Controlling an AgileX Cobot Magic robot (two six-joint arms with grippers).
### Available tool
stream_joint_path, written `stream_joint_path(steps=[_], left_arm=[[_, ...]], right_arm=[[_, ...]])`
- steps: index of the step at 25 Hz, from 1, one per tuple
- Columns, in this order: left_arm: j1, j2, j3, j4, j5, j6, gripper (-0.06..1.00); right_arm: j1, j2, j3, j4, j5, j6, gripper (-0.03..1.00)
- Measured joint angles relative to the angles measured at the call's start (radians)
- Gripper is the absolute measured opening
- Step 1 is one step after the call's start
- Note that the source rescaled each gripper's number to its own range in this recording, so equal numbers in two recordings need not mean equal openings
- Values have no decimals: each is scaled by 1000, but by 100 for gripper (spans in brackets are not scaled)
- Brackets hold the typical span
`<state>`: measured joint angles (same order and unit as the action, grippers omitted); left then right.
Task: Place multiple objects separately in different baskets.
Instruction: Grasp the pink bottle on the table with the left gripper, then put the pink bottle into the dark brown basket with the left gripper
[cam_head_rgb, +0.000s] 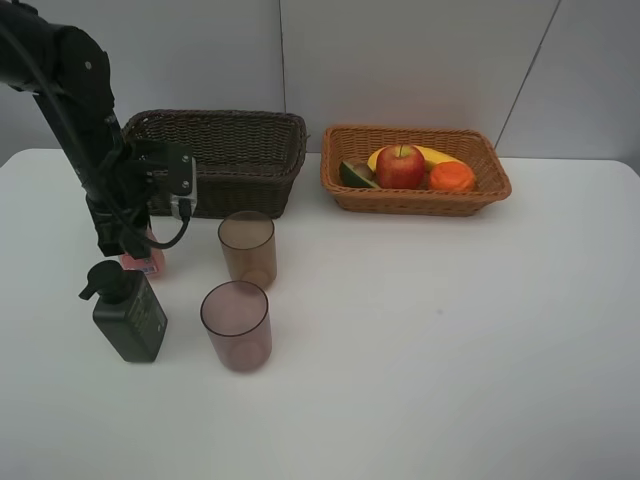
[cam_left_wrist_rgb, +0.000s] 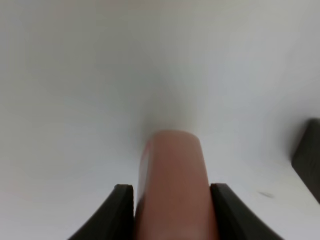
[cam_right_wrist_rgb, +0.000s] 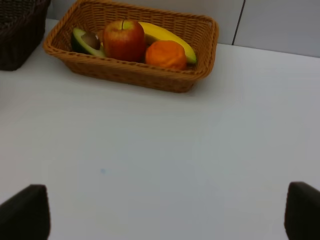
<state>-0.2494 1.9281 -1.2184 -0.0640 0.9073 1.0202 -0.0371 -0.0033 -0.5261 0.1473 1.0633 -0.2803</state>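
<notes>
My left gripper (cam_head_rgb: 135, 245) reaches down at the table's left and is shut on the small pink bottle (cam_head_rgb: 147, 262). In the left wrist view the bottle (cam_left_wrist_rgb: 172, 170) sits tight between the two black fingers (cam_left_wrist_rgb: 120, 210). The dark green pump bottle (cam_head_rgb: 128, 315) stands just in front of it. Two translucent cups (cam_head_rgb: 247, 247) (cam_head_rgb: 236, 325) stand to its right. The dark brown basket (cam_head_rgb: 225, 150) is behind. The light tan basket (cam_head_rgb: 415, 195) holds the apple (cam_head_rgb: 400, 166), banana (cam_head_rgb: 435, 155), orange (cam_head_rgb: 452, 176) and avocado half (cam_head_rgb: 356, 174). My right gripper (cam_right_wrist_rgb: 162, 215) is open and empty above bare table.
The right wrist view shows the tan basket (cam_right_wrist_rgb: 130, 75) with the fruit ahead and a corner of the dark basket (cam_right_wrist_rgb: 20, 30). A dark edge (cam_left_wrist_rgb: 307, 150) beside the left gripper looks like the pump bottle. The white table (cam_head_rgb: 450, 330) ends at a grey wall.
</notes>
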Motion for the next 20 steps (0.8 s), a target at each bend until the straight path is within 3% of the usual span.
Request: stream_joint_path(steps=[11,20], left_arm=[[0,-25,-271,47,257,-369,44],[0,-25,-488,64,295,-563,44]], right_arm=[[0,0,0,0,0,0,98],[0,0,0,0,0,0,98]])
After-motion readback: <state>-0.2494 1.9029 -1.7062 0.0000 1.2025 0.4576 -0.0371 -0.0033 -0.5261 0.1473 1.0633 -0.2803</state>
